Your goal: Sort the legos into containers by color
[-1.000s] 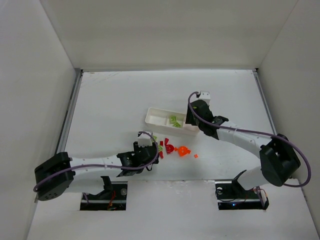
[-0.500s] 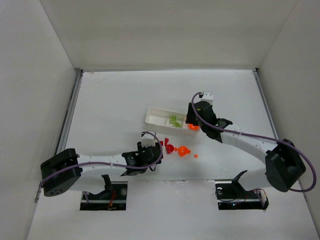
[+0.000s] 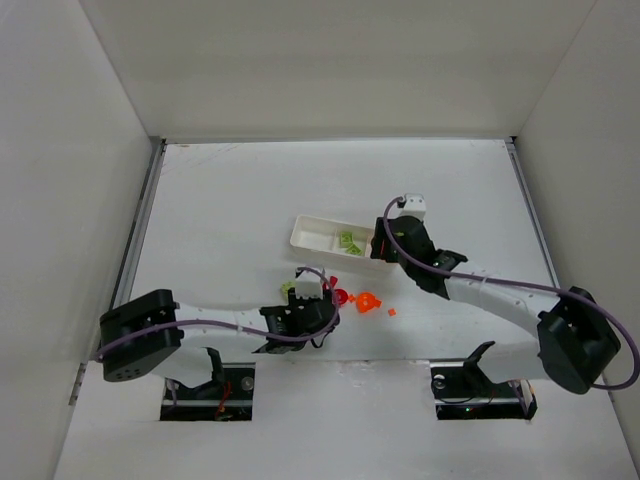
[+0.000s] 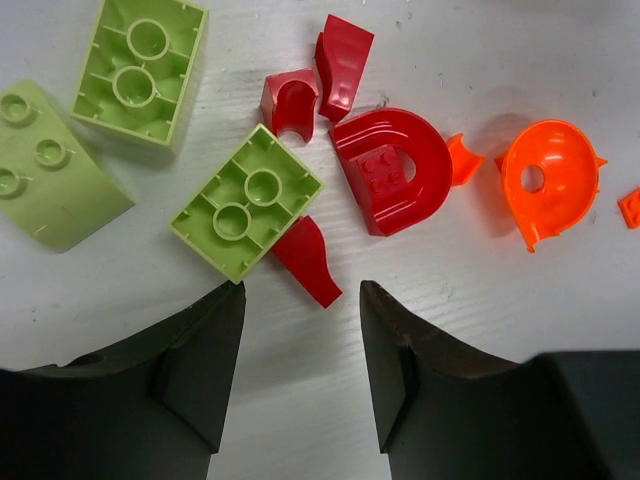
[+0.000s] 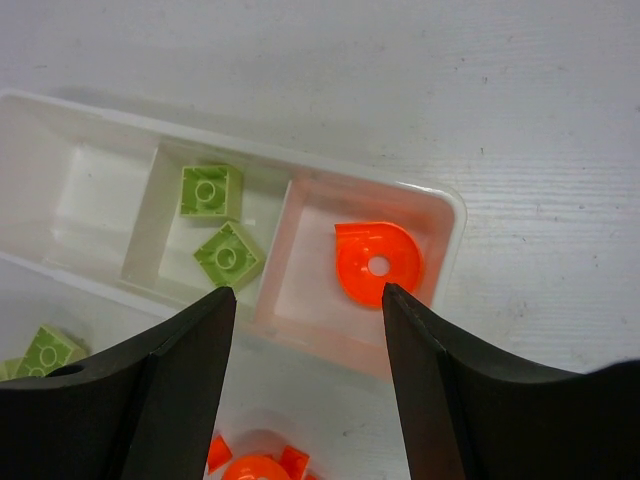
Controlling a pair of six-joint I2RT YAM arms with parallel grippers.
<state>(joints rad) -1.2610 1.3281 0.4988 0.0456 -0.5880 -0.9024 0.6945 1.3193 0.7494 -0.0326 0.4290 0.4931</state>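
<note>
The white tray (image 3: pixel 305 232) lies mid-table, and the right wrist view shows its rim (image 5: pixel 455 215). Its left compartment is empty, the middle holds two lime green bricks (image 5: pixel 228 255), and the right holds an orange round piece (image 5: pixel 378 262). My right gripper (image 3: pixel 392 252) is open and empty above the tray's right end (image 5: pixel 307 293). Loose legos (image 3: pixel 345 297) lie in front of the tray. My left gripper (image 3: pixel 318 303) is open and empty just short of them (image 4: pixel 300 295), close to a red wedge (image 4: pixel 308 260) and a green brick (image 4: pixel 245 213).
The loose pile also holds two more green bricks (image 4: pixel 138 70), a red arch (image 4: pixel 390 170), two small red pieces (image 4: pixel 345 55), an orange dish (image 4: pixel 548 180) and orange bits (image 4: pixel 630 205). White walls enclose the table on three sides.
My left gripper has moved right, up to the loose pile. My right gripper has opened wider above the tray's right compartment, where the orange round piece now lies.
</note>
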